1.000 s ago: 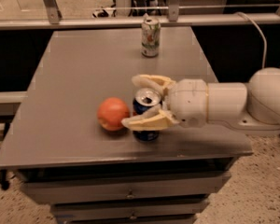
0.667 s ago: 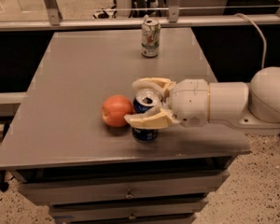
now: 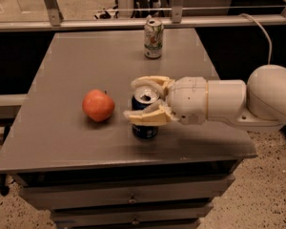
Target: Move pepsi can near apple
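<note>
The pepsi can point(image 3: 144, 126), dark blue with a silver top, stands upright on the grey table point(image 3: 66, 61) just right of centre. My gripper point(image 3: 139, 100) reaches in from the right with its cream fingers point(image 3: 151, 117) on either side of the can, shut on it near the top. The red-orange apple point(image 3: 98, 105) lies on the table to the left of the can, about one can's width away and not touching it or the gripper.
A white and green can point(image 3: 153, 37) stands upright near the table's far edge, behind the gripper. A metal rail point(image 3: 86, 23) runs behind the table. The table's front edge lies just below the pepsi can, with drawers point(image 3: 128, 197) beneath.
The apple, which lay against the can, is now further left with a gap between them. The fingers have drawn closer around the can. The can and arm have hardly shifted.
</note>
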You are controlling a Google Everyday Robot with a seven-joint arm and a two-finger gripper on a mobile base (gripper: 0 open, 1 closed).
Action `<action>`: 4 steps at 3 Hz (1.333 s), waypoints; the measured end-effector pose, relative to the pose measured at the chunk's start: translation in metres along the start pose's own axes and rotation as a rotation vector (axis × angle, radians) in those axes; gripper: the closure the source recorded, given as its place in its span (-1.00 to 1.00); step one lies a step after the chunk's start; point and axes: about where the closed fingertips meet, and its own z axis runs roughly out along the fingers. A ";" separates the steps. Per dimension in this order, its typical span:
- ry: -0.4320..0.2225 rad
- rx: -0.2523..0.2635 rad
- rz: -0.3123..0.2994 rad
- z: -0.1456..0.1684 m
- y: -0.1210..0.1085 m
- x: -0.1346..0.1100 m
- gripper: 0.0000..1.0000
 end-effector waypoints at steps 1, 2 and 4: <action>0.000 0.000 0.000 -0.001 -0.001 -0.004 1.00; 0.000 -0.002 -0.002 0.009 -0.010 0.000 1.00; 0.011 0.003 -0.020 0.024 -0.039 -0.004 1.00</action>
